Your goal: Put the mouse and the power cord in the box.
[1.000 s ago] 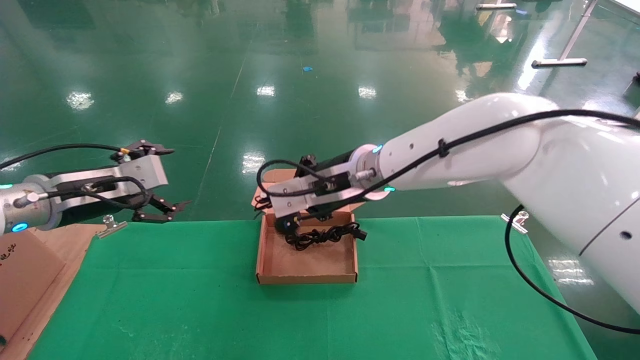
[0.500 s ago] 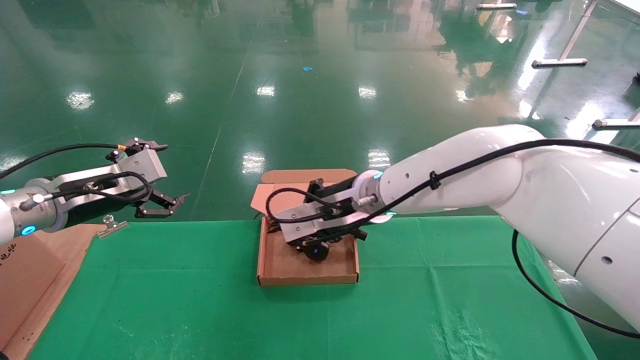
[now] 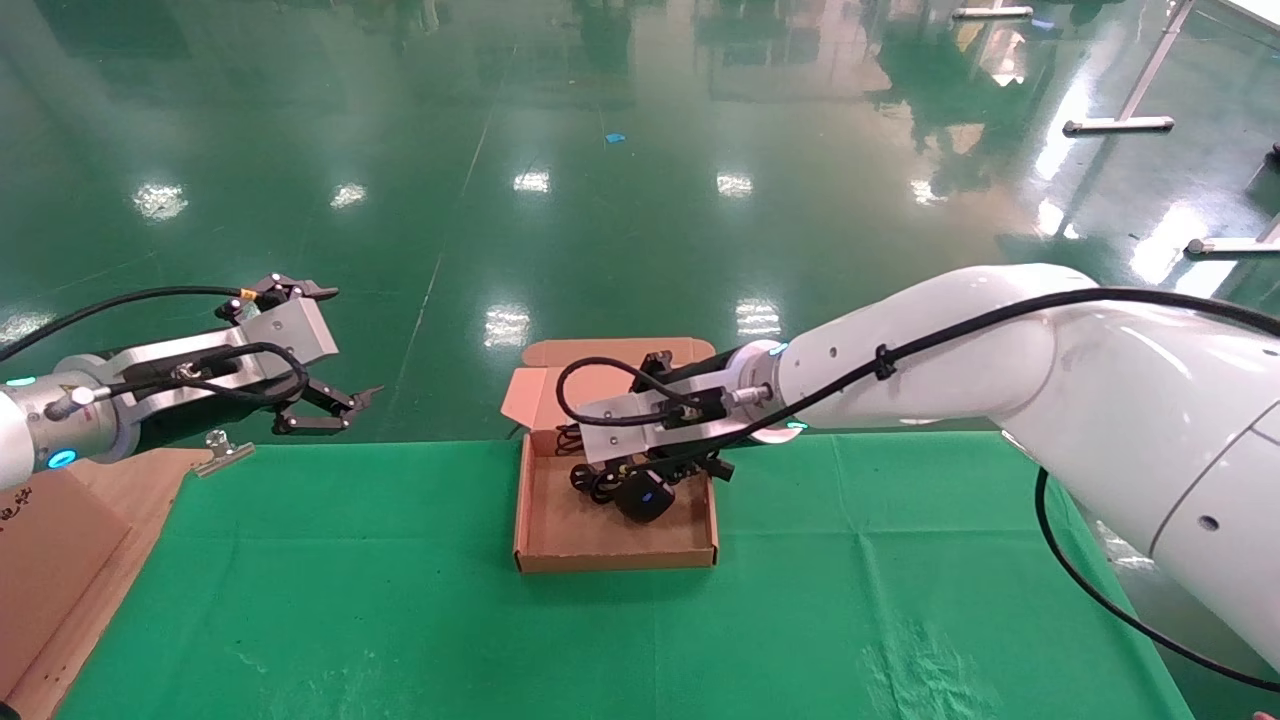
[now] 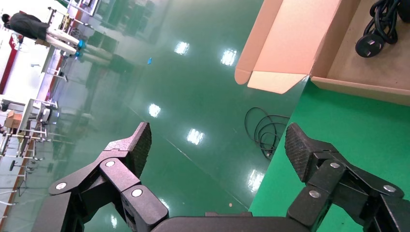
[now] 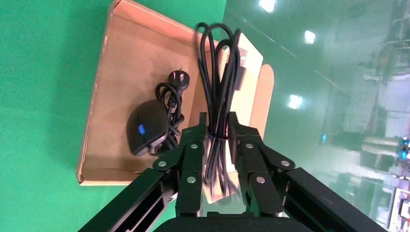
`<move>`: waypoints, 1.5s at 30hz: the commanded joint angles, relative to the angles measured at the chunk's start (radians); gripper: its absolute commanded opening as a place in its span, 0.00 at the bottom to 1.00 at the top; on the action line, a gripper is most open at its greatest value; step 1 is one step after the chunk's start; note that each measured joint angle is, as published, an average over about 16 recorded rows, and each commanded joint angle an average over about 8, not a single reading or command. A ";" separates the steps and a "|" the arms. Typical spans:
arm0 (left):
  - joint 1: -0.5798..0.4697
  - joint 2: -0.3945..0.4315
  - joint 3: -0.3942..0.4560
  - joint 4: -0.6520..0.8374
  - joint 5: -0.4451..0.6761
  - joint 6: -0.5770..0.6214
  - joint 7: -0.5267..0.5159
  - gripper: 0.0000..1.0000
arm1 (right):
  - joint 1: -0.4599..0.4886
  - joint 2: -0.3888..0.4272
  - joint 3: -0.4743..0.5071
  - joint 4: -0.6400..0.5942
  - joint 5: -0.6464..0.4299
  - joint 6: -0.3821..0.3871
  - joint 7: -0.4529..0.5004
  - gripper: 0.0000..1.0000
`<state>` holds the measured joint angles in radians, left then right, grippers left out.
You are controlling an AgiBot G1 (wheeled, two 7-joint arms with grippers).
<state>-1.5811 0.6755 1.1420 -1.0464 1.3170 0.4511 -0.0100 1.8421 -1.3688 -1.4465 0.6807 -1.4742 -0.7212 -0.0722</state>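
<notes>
The brown box lies open on the green cloth, its lid folded back. The black mouse, with its blue spot, sits low inside it, also plain in the right wrist view. Beside the mouse lies the coiled power cord with its plug end. My right gripper hovers over the box's far half, shut on the mouse's thin bundled cable. My left gripper hangs open and empty past the table's far left edge.
A large cardboard carton sits at the table's left end. Metal clips hold the cloth at the far edge. A loose cable coil lies on the floor beyond the table.
My right gripper came down into the box with the mouse, then shifted slightly right and up. The mouse now shows low in the box. The left arm hardly moved.
</notes>
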 commanded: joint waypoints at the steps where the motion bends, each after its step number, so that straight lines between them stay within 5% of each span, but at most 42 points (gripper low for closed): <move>1: 0.000 0.001 0.000 0.001 0.000 0.000 0.001 1.00 | 0.001 0.000 0.000 0.002 -0.002 -0.003 -0.002 1.00; 16: 0.014 0.001 -0.027 -0.004 -0.020 0.035 -0.002 1.00 | -0.024 0.030 0.049 0.034 0.021 -0.043 0.003 1.00; 45: 0.256 -0.031 -0.436 -0.118 -0.298 0.529 -0.088 1.00 | -0.394 0.392 0.605 0.317 0.380 -0.407 0.131 1.00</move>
<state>-1.3257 0.6446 0.7056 -1.1647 1.0194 0.9804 -0.0978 1.4483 -0.9769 -0.8417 0.9979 -1.0938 -1.1277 0.0583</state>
